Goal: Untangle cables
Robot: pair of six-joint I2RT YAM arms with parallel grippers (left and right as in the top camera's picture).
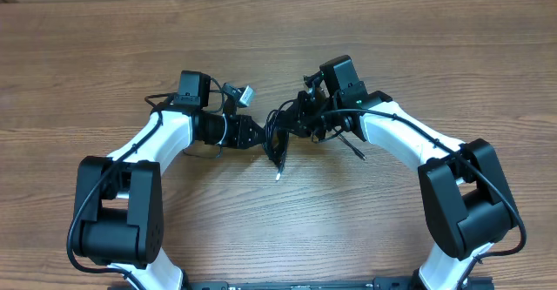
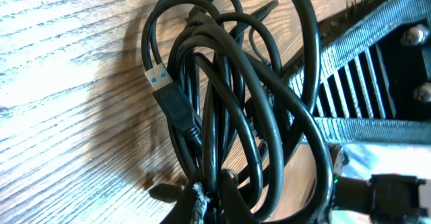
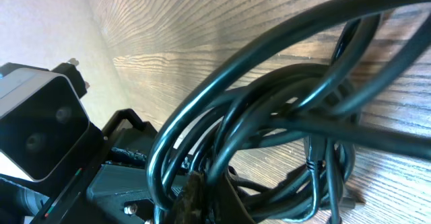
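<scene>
A: On the table (image 1: 287,229), between the two arms, what is shown?
B: The cables (image 1: 278,146) are bunched, long axis laid toward the arm bases. Strands are pinched from opposite sides by the left gripper (image 1: 258,136) and right gripper (image 1: 294,124), both clamped shut.
A: Free ends?
B: A blue-tongued plug (image 2: 161,83) is left loose, judged nearer the left gripper.

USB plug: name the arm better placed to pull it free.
Left, probably: the USB plug lies just ahead of its jaws; the right wrist view shows mostly cable loops.
</scene>
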